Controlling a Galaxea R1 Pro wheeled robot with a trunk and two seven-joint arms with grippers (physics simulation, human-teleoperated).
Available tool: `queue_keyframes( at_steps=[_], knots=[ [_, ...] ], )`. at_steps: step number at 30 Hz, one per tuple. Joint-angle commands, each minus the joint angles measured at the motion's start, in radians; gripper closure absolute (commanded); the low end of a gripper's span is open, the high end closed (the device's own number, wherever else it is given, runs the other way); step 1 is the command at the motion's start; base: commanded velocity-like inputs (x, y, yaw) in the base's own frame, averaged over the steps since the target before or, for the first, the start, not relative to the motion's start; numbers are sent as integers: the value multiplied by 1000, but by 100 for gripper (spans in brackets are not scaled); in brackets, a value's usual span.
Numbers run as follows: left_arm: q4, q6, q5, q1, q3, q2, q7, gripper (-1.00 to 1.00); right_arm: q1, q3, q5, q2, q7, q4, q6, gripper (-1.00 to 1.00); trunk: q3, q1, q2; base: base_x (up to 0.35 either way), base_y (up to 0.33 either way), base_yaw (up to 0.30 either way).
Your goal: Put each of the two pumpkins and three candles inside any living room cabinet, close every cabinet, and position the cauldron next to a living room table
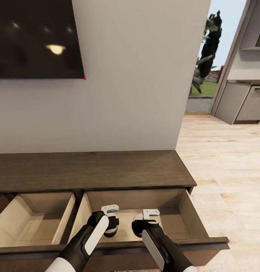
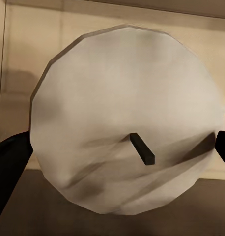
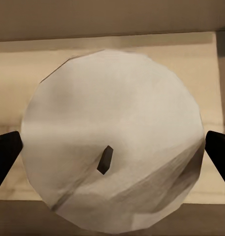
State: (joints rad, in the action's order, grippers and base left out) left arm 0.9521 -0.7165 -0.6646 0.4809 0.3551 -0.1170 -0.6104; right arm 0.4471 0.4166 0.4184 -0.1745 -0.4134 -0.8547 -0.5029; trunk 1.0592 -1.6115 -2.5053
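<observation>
The long, low dark-brown wood cabinet point(image 1: 92, 170) stands against a pale wall, and two of its drawers are pulled out, showing light beige interiors. The left drawer point(image 1: 31, 219) holds nothing that can be seen. Both arms reach down into the right drawer point(image 1: 182, 215). The left end effector point(image 1: 111, 229) is pinching a short pale grey-white candle point(image 2: 127, 123); in the left wrist view its flat round top with a small dark wick sits between the two dark fingertips point(image 2: 12, 162), which press its sides. The right end effector point(image 1: 139, 228) likewise clamps a second pale grey-white candle point(image 3: 112, 142), its fingertips point(image 3: 218, 152) touching opposite edges of the round top. Both candles are within the right drawer, above its beige bottom; whether they rest on it cannot be told. A dark wall-mounted screen point(image 1: 37, 37) hangs above the cabinet, with a tiny red spot at its lower corner. No writing or labels can be read anywhere. Light wood floor point(image 1: 228, 166) runs toward grey kitchen units point(image 1: 247, 102).
</observation>
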Motion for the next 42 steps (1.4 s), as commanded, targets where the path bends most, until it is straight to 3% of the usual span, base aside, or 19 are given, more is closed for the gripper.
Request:
queue_keyframes(
  at_steps=[1, 8, 41, 42],
  knots=[
    [1, -1, -9, 1, 2, 0, -12, 100, 1, 2, 8, 0, -9, -1, -2, 100, 5, 0, -1, 0, 0, 0],
    [2, -1, -9, 1, 2, 1, -13, 100, 1, 2, 8, 0, -10, -1, -2, 100, 20, -2, -2, 0, 0, 0],
    [3, -1, -12, 1, -1, 2, -12, 100, 1, 2, 9, 0, -9, 1, 0, 100, 20, -2, -2, 11, 0, 0],
    [3, -1, -11, 1, -1, 2, -12, 100, 1, 2, 9, 0, -9, 1, 0, -100, 20, -2, -2, 0, 0, 0]
  ],
)
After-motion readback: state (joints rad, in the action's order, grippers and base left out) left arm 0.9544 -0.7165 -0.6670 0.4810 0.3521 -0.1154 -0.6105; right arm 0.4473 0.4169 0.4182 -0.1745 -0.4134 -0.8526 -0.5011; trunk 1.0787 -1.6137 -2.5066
